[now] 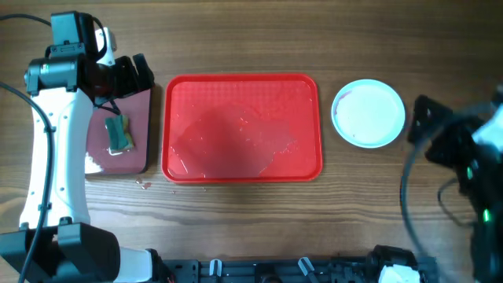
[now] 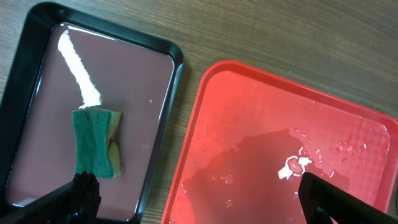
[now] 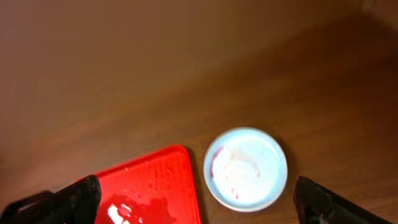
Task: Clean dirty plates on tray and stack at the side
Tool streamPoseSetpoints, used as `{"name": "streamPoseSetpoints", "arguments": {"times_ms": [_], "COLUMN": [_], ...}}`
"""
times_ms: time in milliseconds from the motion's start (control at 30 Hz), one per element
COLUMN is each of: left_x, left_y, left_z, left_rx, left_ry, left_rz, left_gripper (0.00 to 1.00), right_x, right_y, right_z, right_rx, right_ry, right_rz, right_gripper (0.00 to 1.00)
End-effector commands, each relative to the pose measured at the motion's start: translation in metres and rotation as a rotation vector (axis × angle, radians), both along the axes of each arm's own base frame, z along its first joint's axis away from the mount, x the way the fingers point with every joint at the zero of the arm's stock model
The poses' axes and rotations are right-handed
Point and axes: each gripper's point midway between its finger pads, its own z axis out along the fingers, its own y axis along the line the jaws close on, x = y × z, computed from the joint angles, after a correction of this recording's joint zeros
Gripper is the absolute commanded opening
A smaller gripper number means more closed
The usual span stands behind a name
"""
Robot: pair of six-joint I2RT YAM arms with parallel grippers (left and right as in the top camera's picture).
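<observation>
The red tray (image 1: pixel 204 102) lies in the middle of the overhead view. It is wet, and a film of water is pooled across its lower left part. Just to its right, clear of the rim, a pale blue plate (image 1: pixel 368 113) sits on the wooden table (image 1: pixel 236 31). The plate has a faint pink smear near its left edge. I cannot tell whether other plates lie under it.

At the left of the frame, a dark tray (image 1: pixel 135 106) lies close beside the red one and holds a green sponge (image 1: pixel 119 134) and a sheen of liquid. A few small drops (image 1: pixel 143 185) dot the table just below it.

The left gripper (image 2: pixel 199 202) hangs over the gap between the two trays, with its fingers spread wide and empty. The right gripper (image 3: pixel 199 205) is also spread wide and empty. In its own view the plate and the red tray's corner show between its fingers. Its arm is blurred at the right edge of the overhead view.
</observation>
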Motion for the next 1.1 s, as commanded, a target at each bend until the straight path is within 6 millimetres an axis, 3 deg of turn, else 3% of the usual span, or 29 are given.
{"name": "streamPoseSetpoints", "arguments": {"times_ms": [0,100,200,267,400,667,900,1067], "left_x": [0.001,0.001,0.001,0.001,0.001,0.001,0.001,0.001], "left_y": [0.003,0.003,0.003,0.003,0.003,0.003,0.003,0.003], "left_z": [0.003,0.003,0.003,0.003,0.003,0.003,0.003,0.003], "left_rx": [0.003,0.003,0.002,0.003,0.002,0.003,0.003,0.003], "left_ry": [-0.007,-0.007,-0.007,-0.007,-0.007,-0.007,-0.007,-0.007], "left_rz": [0.015,0.015,0.015,0.016,0.015,0.016,0.016,0.015], "left_gripper": [1.0,1.0,1.0,1.0,1.0,1.0,1.0,1.0], "right_x": [-0.02,-0.029,-0.017,-0.004,-0.004,0.001,0.008,0.008], "right_y": [0.006,0.005,0.001,0.002,0.018,0.043,0.056,0.054], "right_z": [0.015,-0.002,-0.015,-0.021,-0.038,-0.148,-0.202,-0.201], "right_rx": [-0.013,-0.007,-0.05,-0.113,-0.204,-0.227,-0.211,-0.226], "right_ry": [-0.064,0.01,0.013,-0.079,-0.273,-0.51,-0.494,-0.496], "right_rz": [0.019,0.003,0.014,0.048,0.151,0.267,0.323,0.31], "right_gripper": [1.0,1.0,1.0,1.0,1.0,1.0,1.0,1.0]}}
